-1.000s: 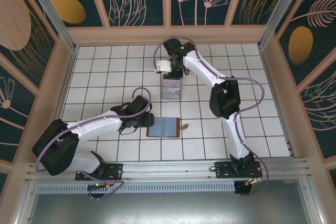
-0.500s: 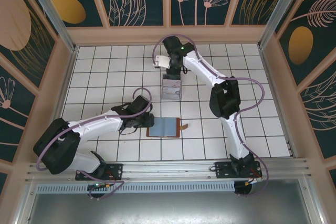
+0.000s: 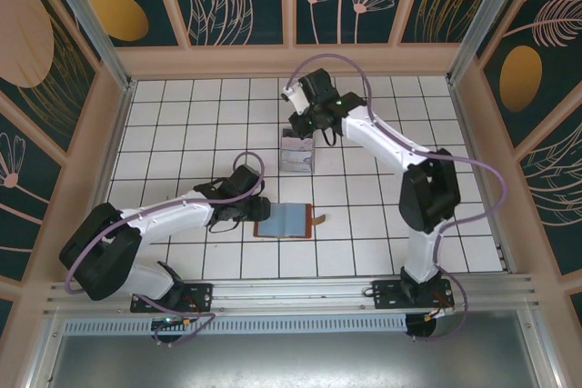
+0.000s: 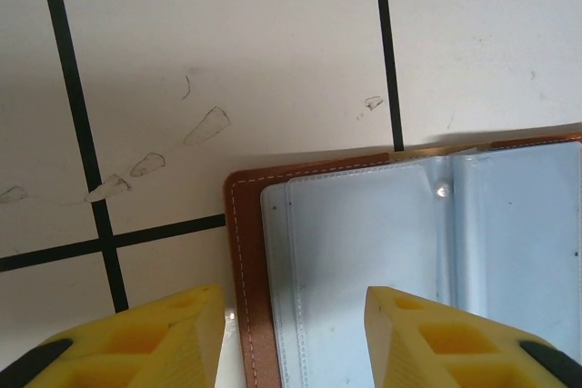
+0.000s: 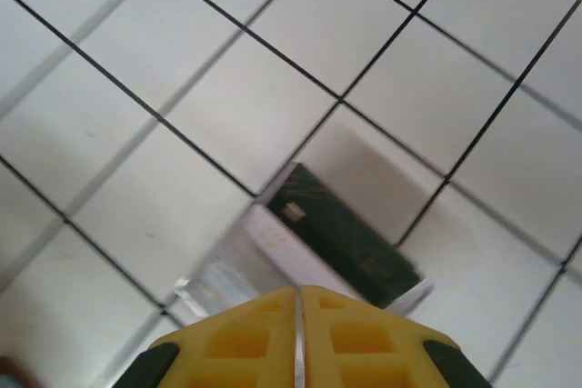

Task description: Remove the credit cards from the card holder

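while the small reddish-brown leather folding card holder (image 3: 286,221) lies open and flat on the white tiled table top (image 3: 182,115), blue-grey inside up, the left gripper (image 4: 293,315) sits at its nine o'clock edge, yellow fingers (image 4: 173,329) parted astride that edge, clamping nothing. at twelve o'clock from the holder, the right gripper (image 5: 298,302) hangs clenched and empty over the clear plastic tray (image 3: 297,154).

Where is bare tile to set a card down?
Free: tiles right of the card holder, up to the right arm; far-left tiles behind the left arm. Crowded: left gripper at the holder's left edge, right gripper by the clear tray.
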